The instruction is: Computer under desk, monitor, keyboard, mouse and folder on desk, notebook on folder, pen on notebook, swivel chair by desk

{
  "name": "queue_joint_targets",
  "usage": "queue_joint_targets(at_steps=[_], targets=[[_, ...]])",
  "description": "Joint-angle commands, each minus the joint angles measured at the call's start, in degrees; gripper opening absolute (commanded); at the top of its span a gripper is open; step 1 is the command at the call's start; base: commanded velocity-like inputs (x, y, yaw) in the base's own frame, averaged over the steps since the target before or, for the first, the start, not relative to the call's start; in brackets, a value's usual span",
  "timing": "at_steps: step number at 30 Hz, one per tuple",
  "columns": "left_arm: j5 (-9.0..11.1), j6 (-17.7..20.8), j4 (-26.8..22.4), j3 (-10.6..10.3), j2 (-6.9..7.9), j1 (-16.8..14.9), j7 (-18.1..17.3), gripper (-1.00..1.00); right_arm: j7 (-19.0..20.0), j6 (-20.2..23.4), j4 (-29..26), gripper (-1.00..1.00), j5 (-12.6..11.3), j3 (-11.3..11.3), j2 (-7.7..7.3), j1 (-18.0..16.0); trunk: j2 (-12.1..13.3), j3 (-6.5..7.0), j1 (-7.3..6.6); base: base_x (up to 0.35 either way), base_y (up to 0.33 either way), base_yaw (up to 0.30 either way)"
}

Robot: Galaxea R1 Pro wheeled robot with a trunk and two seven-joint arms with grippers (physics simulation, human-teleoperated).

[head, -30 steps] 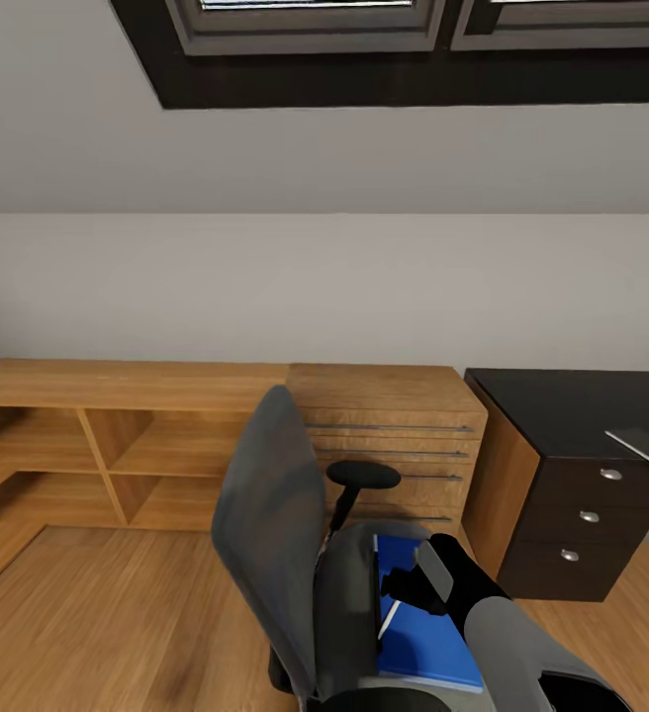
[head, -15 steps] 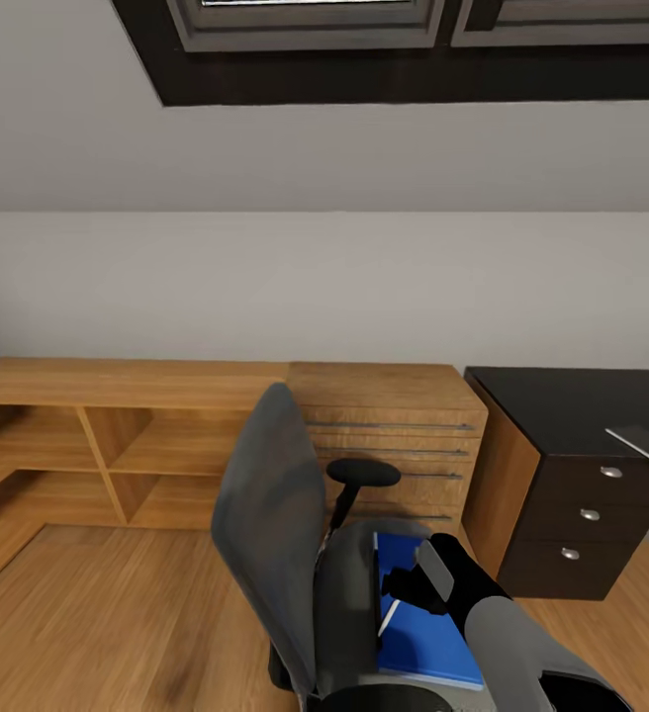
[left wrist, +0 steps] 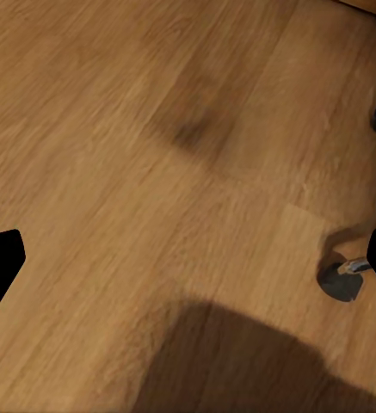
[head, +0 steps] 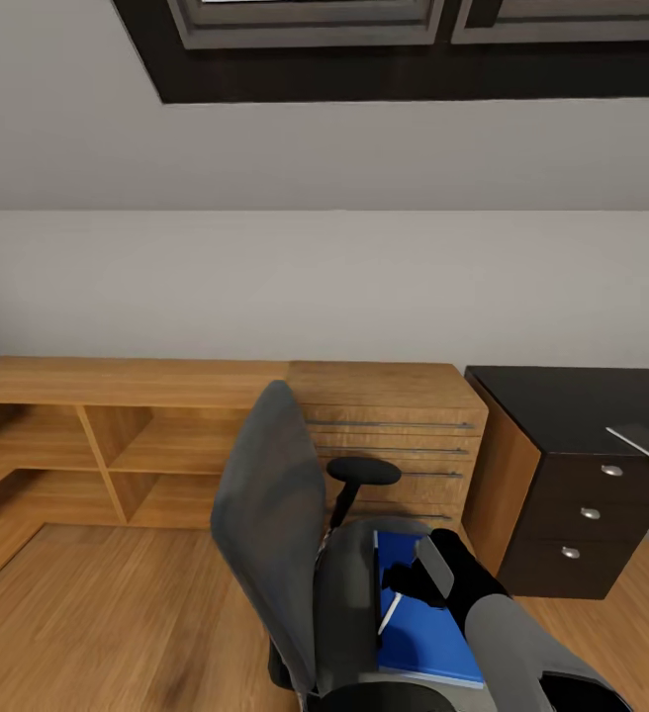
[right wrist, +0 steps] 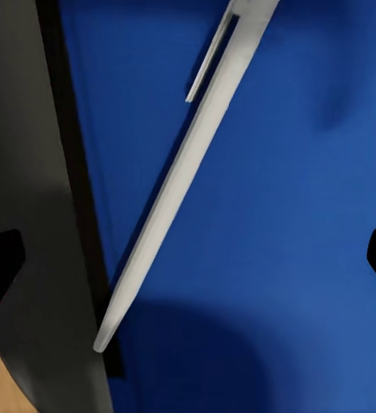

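Note:
The grey swivel chair [head: 265, 534] stands in the middle of the head view, its back toward the wooden shelving. On its seat lies the blue folder [head: 423, 643], with the whitish pen [head: 390, 613] resting on it near its left edge. My right gripper [head: 404, 591] hovers open just above the pen. In the right wrist view the pen [right wrist: 188, 181] runs diagonally across the folder [right wrist: 291, 215], between the spread fingers of the right gripper [right wrist: 188, 258]. The black desk [head: 552, 400] with its drawers is at the right. My left gripper [left wrist: 188, 258] is open over bare floor.
Low wooden shelving [head: 117, 435] and a wooden drawer chest [head: 394, 435] line the wall behind the chair. A thin grey flat slab [head: 646, 445] overhangs the desk's edge at far right. A chair caster [left wrist: 341, 280] sits on the wood floor near my left gripper.
The head camera has tilted very slightly. The chair, folder, pen and right gripper keep their places.

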Motion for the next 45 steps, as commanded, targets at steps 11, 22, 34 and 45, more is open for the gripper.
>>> queue_joint_targets(at_steps=[11, 22, 34, 45], targets=[[0.6, -0.1, 0.0, -0.4, 0.01, 0.0, -0.3, 1.0, -0.5, 0.1, -1.3, 1.0, -0.5, 0.1, 0.07, 0.0, 0.0, -0.06, 0.0, 0.0, 0.0, 0.0], [0.6, -0.1, 0.0, -0.4, 0.01, 0.0, -0.3, 1.0, -0.5, -1.9, -3.1, 1.0, -0.5, 0.2, 0.08, 0.0, 0.0, -0.06, 0.0, 0.0, 0.0, 0.0], [0.6, -0.1, 0.1, -0.4, 0.01, 0.0, -0.3, 1.0, -0.5, -2.6, -3.6, 1.0, -0.4, 0.2, 0.02, 0.0, 0.0, -0.06, 0.0, 0.0, 0.0, 0.0], [0.6, -0.1, 0.0, -0.5, 0.01, 0.0, -0.3, 1.0, -0.6, -2.6, -3.6, 1.0, -0.4, 0.3, 0.07, 0.0, 0.0, -0.06, 0.0, 0.0, 0.0, 0.0]])
